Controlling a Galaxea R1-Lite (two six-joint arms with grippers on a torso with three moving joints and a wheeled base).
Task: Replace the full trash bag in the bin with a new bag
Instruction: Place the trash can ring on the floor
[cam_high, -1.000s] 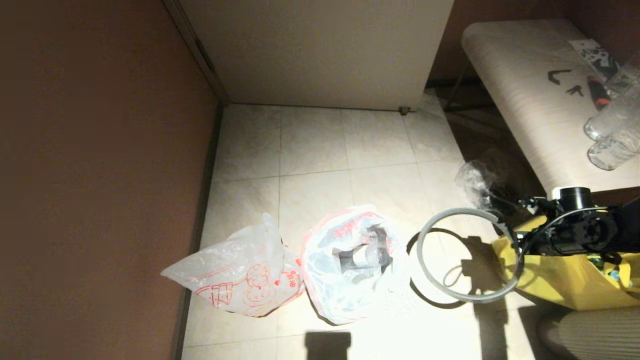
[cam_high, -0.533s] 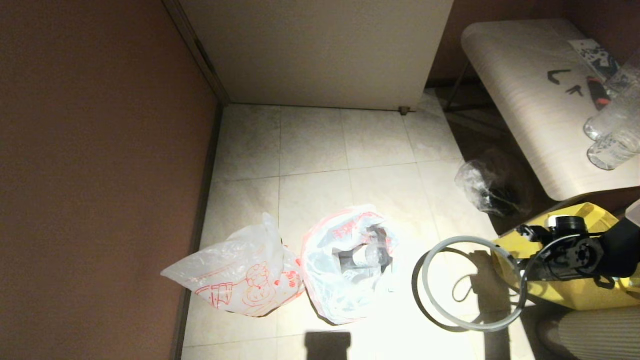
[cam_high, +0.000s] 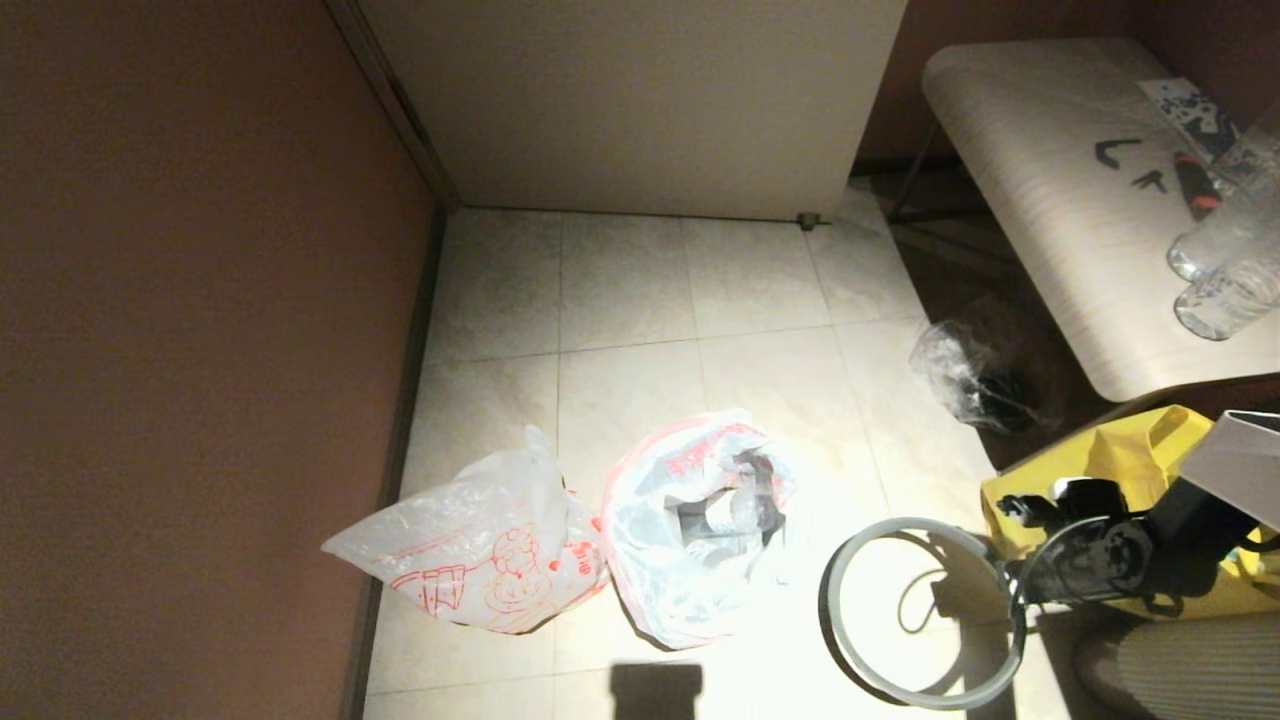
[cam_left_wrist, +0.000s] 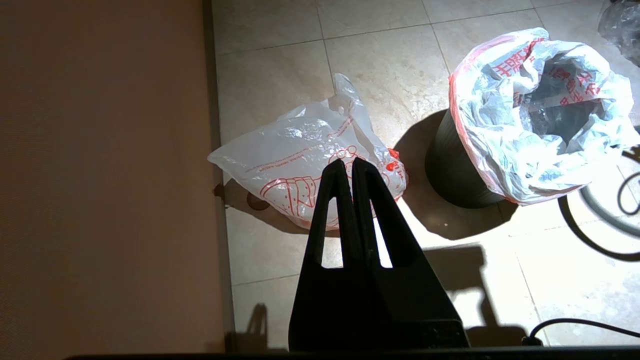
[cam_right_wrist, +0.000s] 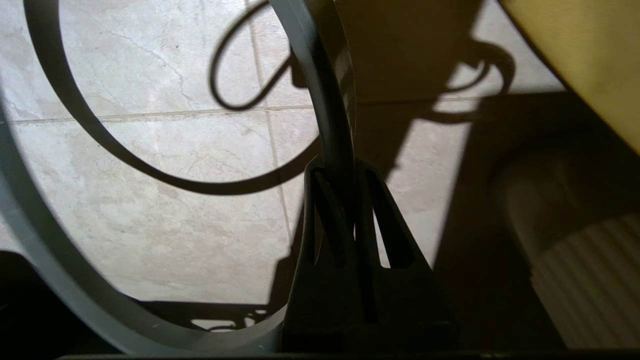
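Two printed bags on the tiled floor (cam_high: 620, 290), plus one small clear bag (cam_high: 955, 375) further right near the table (cam_high: 1050, 200). One bin (cam_left_wrist: 452, 172), black, mostly hidden in the head view under the full bag (cam_high: 695, 525), which lines it and spills over its top, pink-red edge and red lettering showing. Inside that bag: dark and clear rubbish, too jumbled to name. One new bag (cam_high: 480, 555), translucent with a red cartoon drawing, lying crumpled just left of the bin, touching or nearly touching it, close to the brown wall (cam_high: 200, 350).

One grey ring (cam_high: 920, 612), off the bin, held to the bin's right above the floor, throwing a round shadow on the tiles. Right gripper (cam_right_wrist: 345, 172) pinched tight on the ring's band, fingers either side of it; seen in the head view at the ring's right side, in front of a yellow tote (cam_high: 1130, 470). Left gripper (cam_left_wrist: 348, 165) with fingers pressed together on nothing, hovering above the floor with the new bag beyond its tips.

Two clear bottles (cam_high: 1225, 260) lying on the table at far right, with a dark tool and a printed sheet beside them. A pale door (cam_high: 640, 100) at the back of the floor.
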